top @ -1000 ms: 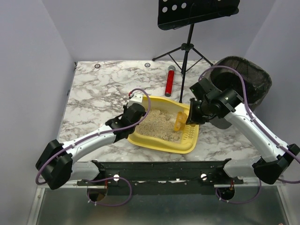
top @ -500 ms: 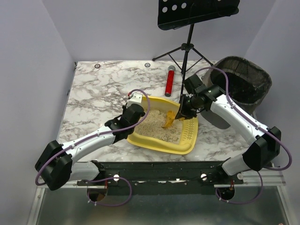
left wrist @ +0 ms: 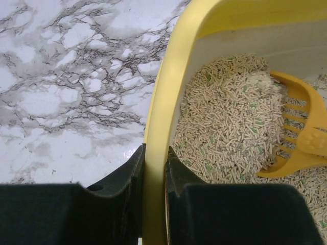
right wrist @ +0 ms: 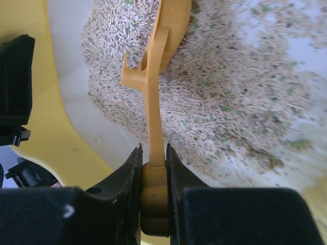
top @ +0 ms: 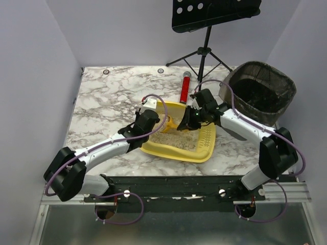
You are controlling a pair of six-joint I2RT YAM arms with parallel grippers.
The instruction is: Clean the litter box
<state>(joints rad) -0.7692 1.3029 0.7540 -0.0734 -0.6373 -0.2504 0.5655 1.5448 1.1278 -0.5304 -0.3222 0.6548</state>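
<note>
We list yellow rectangular plastic litter box (top: 204, 147), tilted, rim pinched by left gripper (left wrist: 155, 162); right gripper (right wrist: 153, 162) clamps orange slotted plastic scoop (left wrist: 300, 137), now in heaped litter (left wrist: 230, 122): scooping underway.

Enclosure: plain pale lavender-grey walls (top: 36, 76) on the left, back and right. Light is even and diffuse, with soft shadows only.

Tabletop (top: 112, 102): white marble pattern with grey-black veining, also seen in the left wrist view. Two small round metal fittings (top: 106, 72) sit near its far edge.

Black music stand (top: 204, 48): tripod base at the far edge of the tabletop, perforated desk cut off by the top of the frame.

Near edge: black metal rail (top: 173, 182), with a dull grey sheet (top: 168, 224) below it.
</note>
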